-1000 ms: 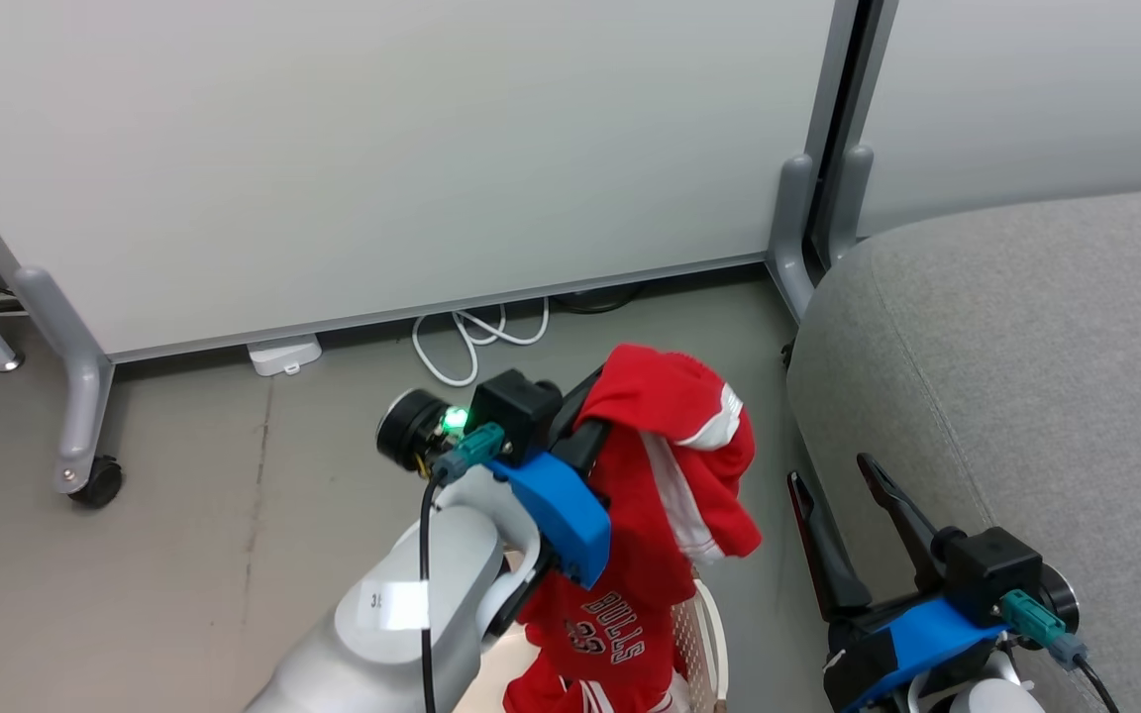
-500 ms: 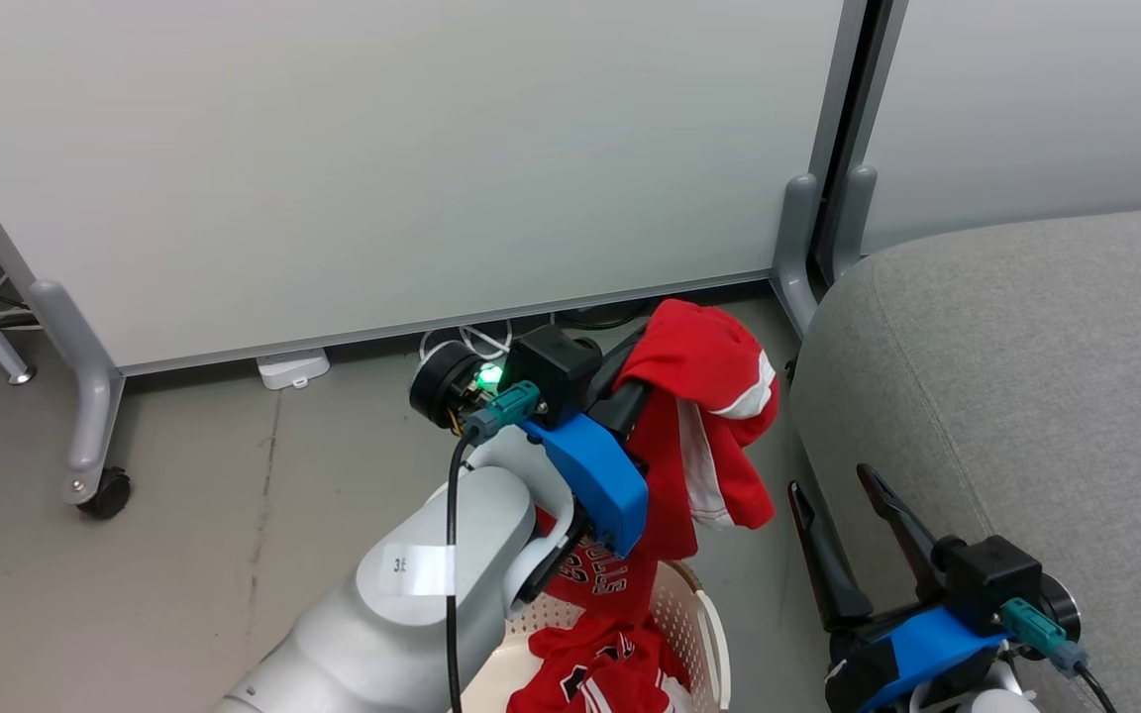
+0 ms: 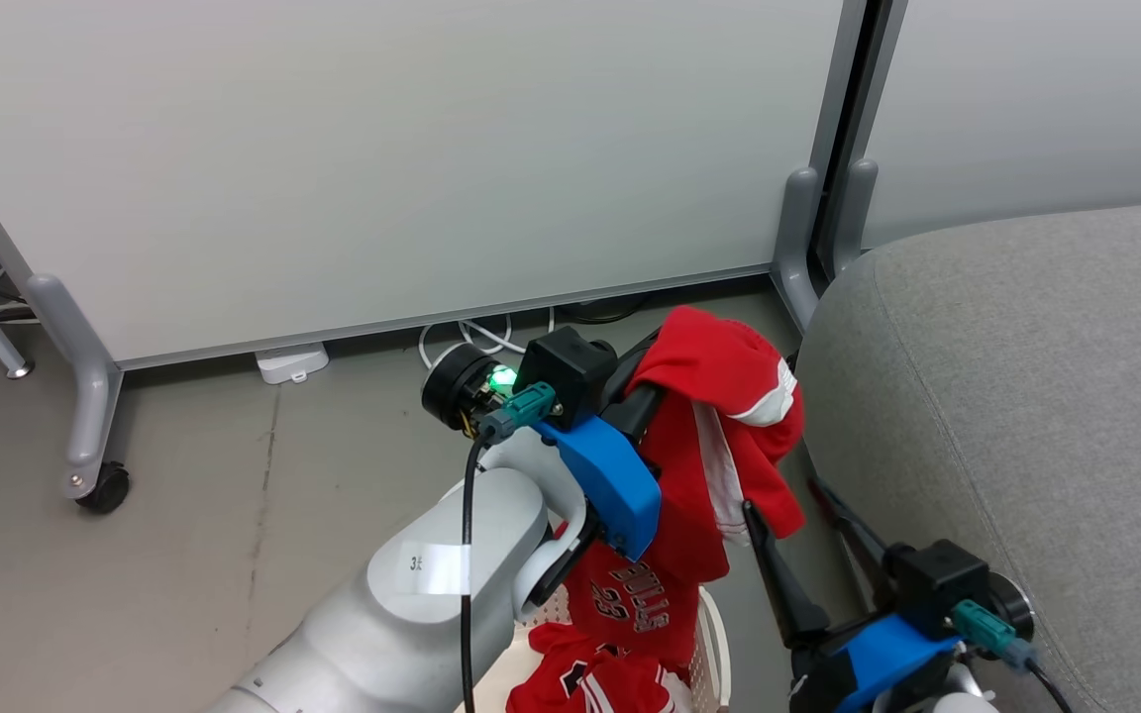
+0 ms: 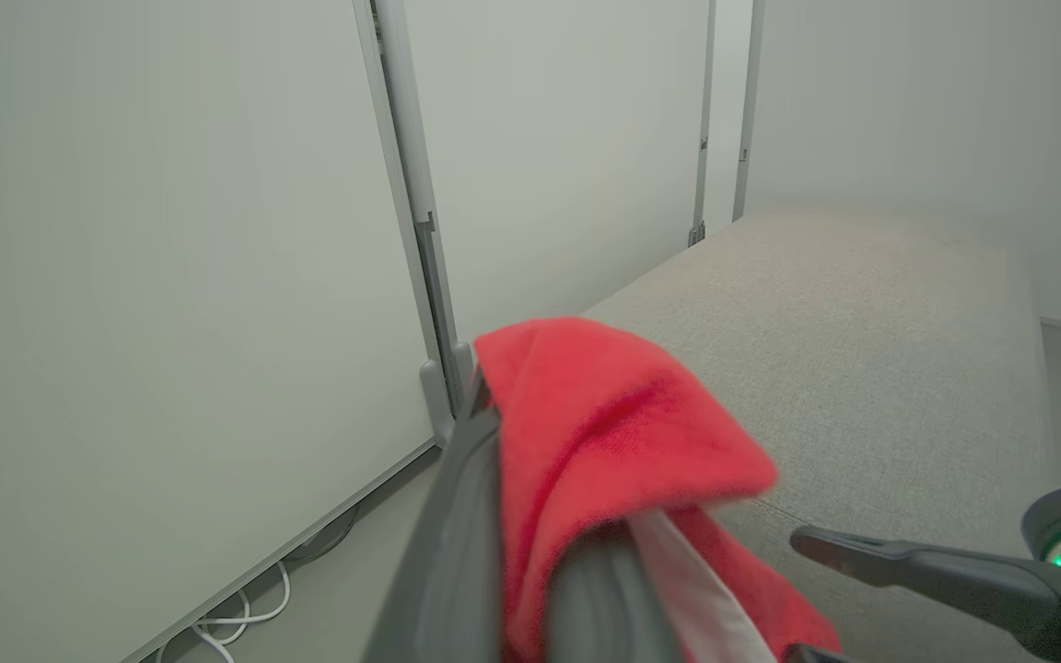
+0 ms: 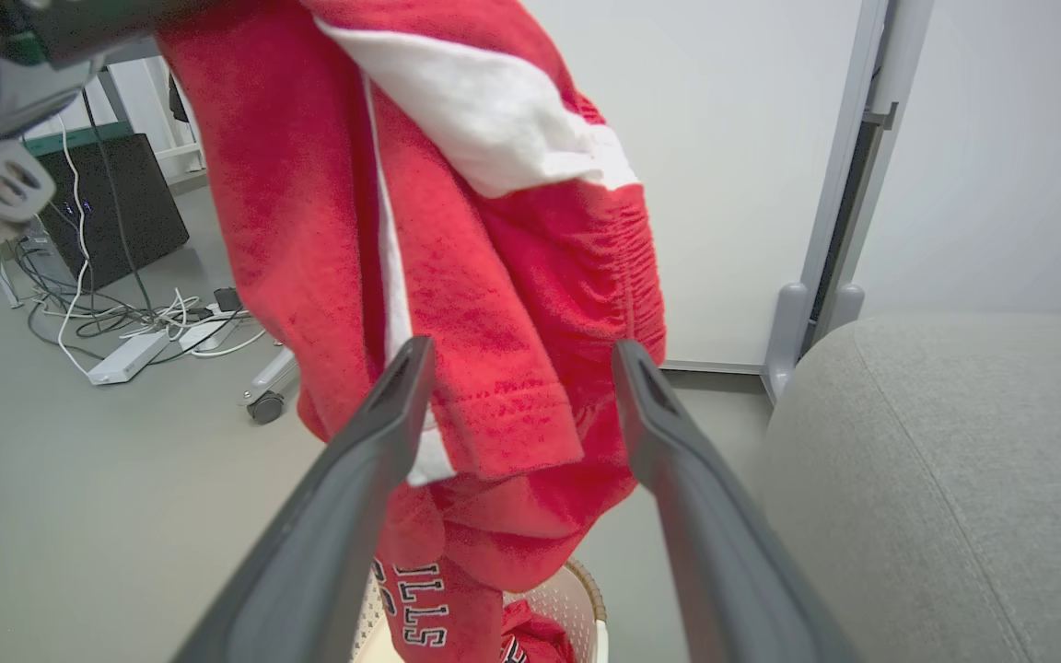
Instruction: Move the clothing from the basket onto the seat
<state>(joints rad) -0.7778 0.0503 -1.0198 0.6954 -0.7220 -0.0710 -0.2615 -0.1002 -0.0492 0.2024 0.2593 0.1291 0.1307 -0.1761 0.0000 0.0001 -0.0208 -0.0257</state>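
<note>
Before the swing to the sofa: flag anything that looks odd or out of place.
The clothing hangs as a bunched wad from the shut left end effector. Its lettered lower part trails down into the basket, so it may drag on the rim. Nothing else stands out.

Head view high, looking down; both wrist views close on clothing, sharing seat beyond.
</note>
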